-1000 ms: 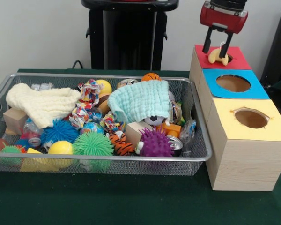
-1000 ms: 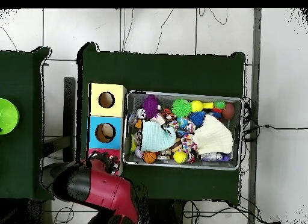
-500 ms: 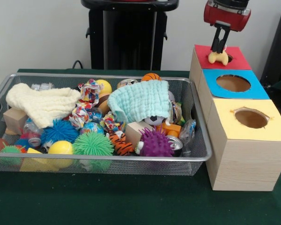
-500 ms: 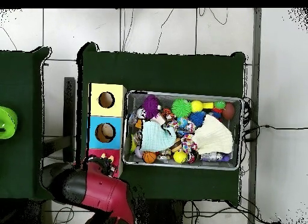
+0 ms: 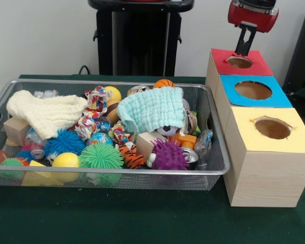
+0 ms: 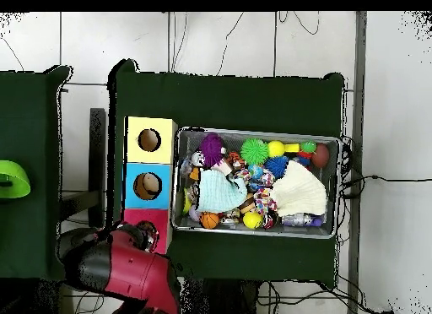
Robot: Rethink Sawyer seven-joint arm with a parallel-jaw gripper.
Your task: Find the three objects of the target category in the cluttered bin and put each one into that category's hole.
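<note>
- The gripper [image 5: 243,49] is above the red box's hole [image 5: 239,62], fingers closed and empty.
- The yellow toy it was holding is no longer showing; it is judged dropped inside.
- Remaining candidates are lying in the mesh bin [image 5: 213,170] to the left.

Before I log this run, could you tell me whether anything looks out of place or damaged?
Nothing is spilled. The one oddity is the yellow box's hole, whose edge looks ragged beside the clean blue hole. The wire bin is cluttered, but all toys are inside. The gripper hangs shut above the red hole.
</note>
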